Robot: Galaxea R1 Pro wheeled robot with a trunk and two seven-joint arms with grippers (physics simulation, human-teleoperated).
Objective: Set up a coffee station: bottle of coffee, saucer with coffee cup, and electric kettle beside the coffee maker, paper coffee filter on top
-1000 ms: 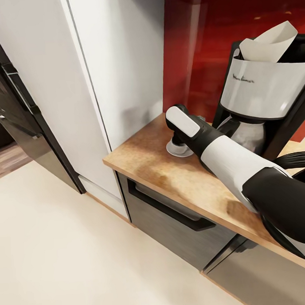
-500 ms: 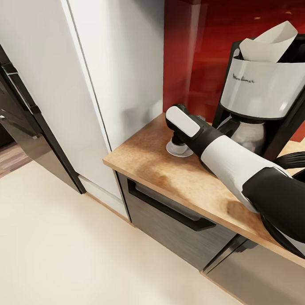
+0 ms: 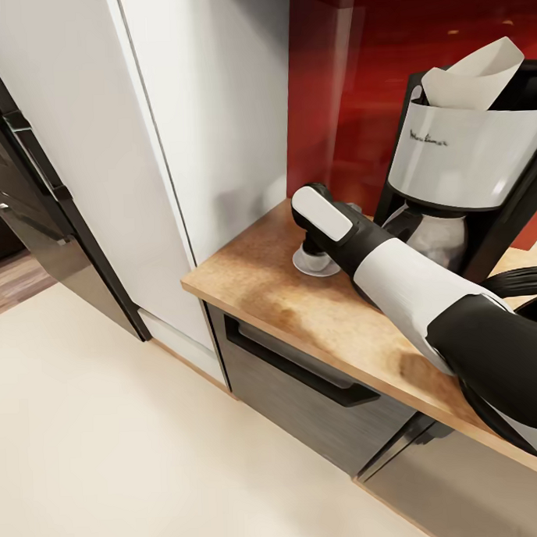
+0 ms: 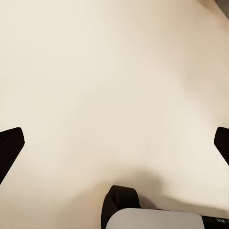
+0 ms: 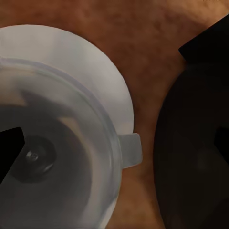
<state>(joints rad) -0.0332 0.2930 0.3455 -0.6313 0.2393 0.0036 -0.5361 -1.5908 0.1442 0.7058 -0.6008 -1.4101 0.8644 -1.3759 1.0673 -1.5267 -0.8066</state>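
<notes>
Little changes over the last second: the right arm holds its pose above the worktop, which I read as a pause at the end of the cup placement. The right gripper (image 5: 114, 143) is spread wide with nothing in its grasp. One fingertip (image 5: 9, 148) hangs over the cup's mouth and the other is out past its handle, so the jaws straddle the rim on the handle side (whether a pad touches the wall, I cannot tell).

The cup (image 5: 57, 143) stands upright directly beneath, on the saucer (image 5: 86, 52). The saucer rests on the countertop (image 3: 253, 277) near its end, at about 8 o'clock from the coffee maker (image 3: 459, 158) in the head view and close to its base. The filter (image 3: 471, 76) sits in the maker's top, at 12 o'clock. That step looks done.

The left gripper (image 4: 114, 143) is open and empty over the floor (image 4: 114, 71).
</notes>
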